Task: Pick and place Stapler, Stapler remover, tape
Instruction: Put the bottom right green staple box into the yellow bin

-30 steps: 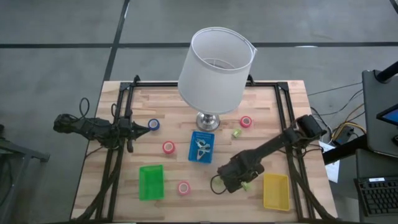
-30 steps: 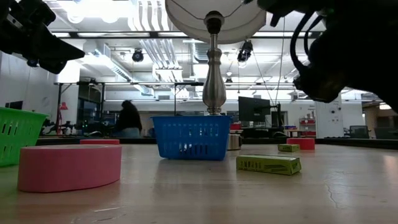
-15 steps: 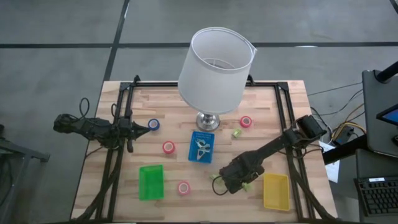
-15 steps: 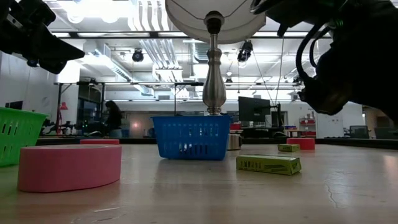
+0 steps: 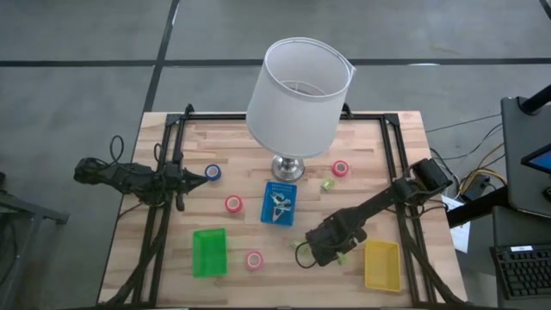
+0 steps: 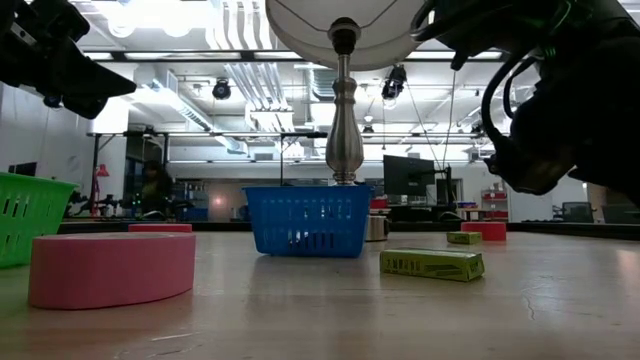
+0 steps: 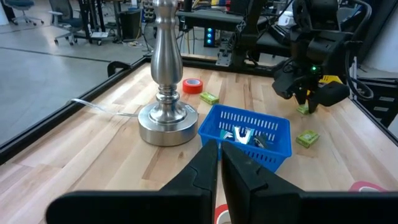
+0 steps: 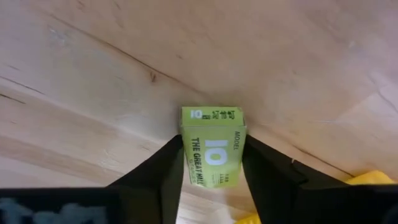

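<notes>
Right pincer (image 8: 211, 171) angled down over the wood counter (image 5: 241, 146), next to the yellow bin (image 5: 381, 264), fingers clamped on a small green staple box (image 8: 212, 146) printed "10", "THE GREAT WALL", "MODEL". Left pincer (image 7: 220, 163) parked at the counter's left edge, fingers together, empty. Red tape rolls (image 5: 233, 204) and blue roll (image 5: 213, 173) lie flat on the planks; blue mesh basket (image 5: 279, 203) holds metal pieces by the lamp base (image 5: 287, 167).

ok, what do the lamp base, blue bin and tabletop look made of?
Lamp base: polished metal, by its mirror-like sheen. Blue bin: likely moulded plastic, with a slotted lattice wall. Tabletop: pale wood planks with visible grain, looks unvarnished or matte.
</notes>
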You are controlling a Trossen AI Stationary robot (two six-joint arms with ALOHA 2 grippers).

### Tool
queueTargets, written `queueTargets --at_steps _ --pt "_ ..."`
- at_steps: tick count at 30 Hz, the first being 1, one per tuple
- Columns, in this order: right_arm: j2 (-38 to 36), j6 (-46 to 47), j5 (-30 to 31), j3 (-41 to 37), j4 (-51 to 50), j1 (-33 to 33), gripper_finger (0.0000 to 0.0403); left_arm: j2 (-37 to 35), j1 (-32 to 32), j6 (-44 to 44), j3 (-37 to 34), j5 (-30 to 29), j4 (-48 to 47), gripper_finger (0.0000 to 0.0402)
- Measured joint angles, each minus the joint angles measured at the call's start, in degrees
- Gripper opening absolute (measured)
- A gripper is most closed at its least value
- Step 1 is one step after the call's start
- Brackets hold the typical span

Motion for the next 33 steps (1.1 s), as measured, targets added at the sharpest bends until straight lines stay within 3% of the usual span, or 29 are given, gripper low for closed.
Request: queueTargets --at_steps 7,16,22,33 --pt "0.1 -0.5 0.7 1.8 -0.2 0.0 0.0106 0.0 0.0 0.0 0.0 0.0 0.0 0.0023" --pt "-0.5 0.6 1.1 6.9 -0.3 -0.1 0.0122 0.0 0.0 0.0 0.0 0.0 0.0 0.0023" --pt "-1.8 3.3 1.6 10.7 -1.0 0.2 0.0111 0.0 0.0 0.0 0.0 0.0 0.0 0.0023" --pt "-6.5 6.7 4.1 19.2 -21.8 3.3 0.0113 0.0 0.0 0.0 0.0 0.0 0.0 0.0023"
